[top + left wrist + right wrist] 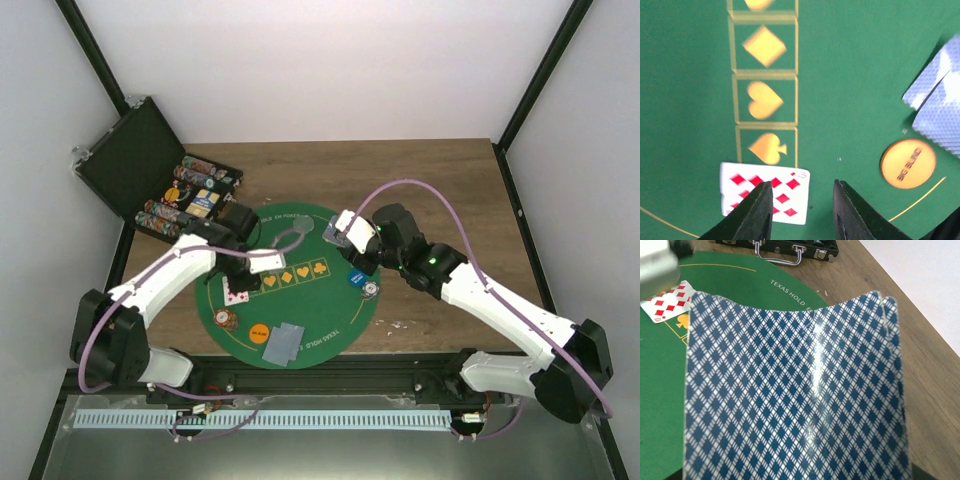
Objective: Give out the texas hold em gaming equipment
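A round green poker mat [310,300] lies at the table's centre. My left gripper [248,278] hovers open and empty just over a face-up card of red diamonds [237,293]; in the left wrist view its gripper [800,184] has one finger over that card [765,192]. An orange "BIG BLIND" disc [907,163] and two face-down cards [940,100] lie nearby. My right gripper [340,235] holds blue-patterned face-down cards [795,390] that fill its wrist view and hide the fingers. A chip stack [226,320], blue disc [355,277], white disc [371,289] and clear-grey disc [290,238] lie on the mat.
An open black case [160,185] with rows of chips stands at the back left, beside the mat. Its handle side shows in the right wrist view [790,247]. Bare wood table [450,200] lies to the right of the mat.
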Action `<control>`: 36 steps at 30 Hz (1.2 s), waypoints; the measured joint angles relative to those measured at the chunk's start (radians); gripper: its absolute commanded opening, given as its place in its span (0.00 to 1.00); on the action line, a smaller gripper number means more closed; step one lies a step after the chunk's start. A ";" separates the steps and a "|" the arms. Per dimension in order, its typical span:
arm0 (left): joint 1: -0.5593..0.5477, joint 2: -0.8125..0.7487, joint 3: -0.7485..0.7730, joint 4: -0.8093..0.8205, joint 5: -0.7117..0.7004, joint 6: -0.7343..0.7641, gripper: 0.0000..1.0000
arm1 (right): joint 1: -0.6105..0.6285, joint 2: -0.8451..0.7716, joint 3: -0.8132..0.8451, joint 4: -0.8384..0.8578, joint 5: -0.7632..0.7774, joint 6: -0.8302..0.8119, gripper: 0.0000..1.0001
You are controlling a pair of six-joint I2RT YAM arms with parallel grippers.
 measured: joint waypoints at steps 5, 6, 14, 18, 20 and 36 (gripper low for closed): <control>0.053 -0.004 0.222 -0.108 0.185 -0.124 0.62 | 0.000 -0.002 0.003 -0.004 -0.017 -0.003 0.49; 0.070 -0.004 0.269 -0.116 0.229 -0.166 0.66 | 0.001 -0.002 0.005 -0.005 -0.023 -0.003 0.49; 0.194 0.008 0.452 -0.048 0.682 -0.551 0.84 | 0.040 0.018 0.017 0.024 -0.067 -0.004 0.49; 0.182 -0.008 0.315 0.090 0.845 -0.752 0.82 | 0.074 0.060 0.026 0.048 -0.080 -0.004 0.49; 0.172 -0.011 0.259 0.141 0.880 -0.826 0.81 | 0.092 0.086 0.035 0.051 -0.083 -0.003 0.49; 0.122 -0.012 0.195 0.282 0.866 -0.970 0.36 | 0.156 0.164 0.086 0.088 -0.077 -0.003 0.49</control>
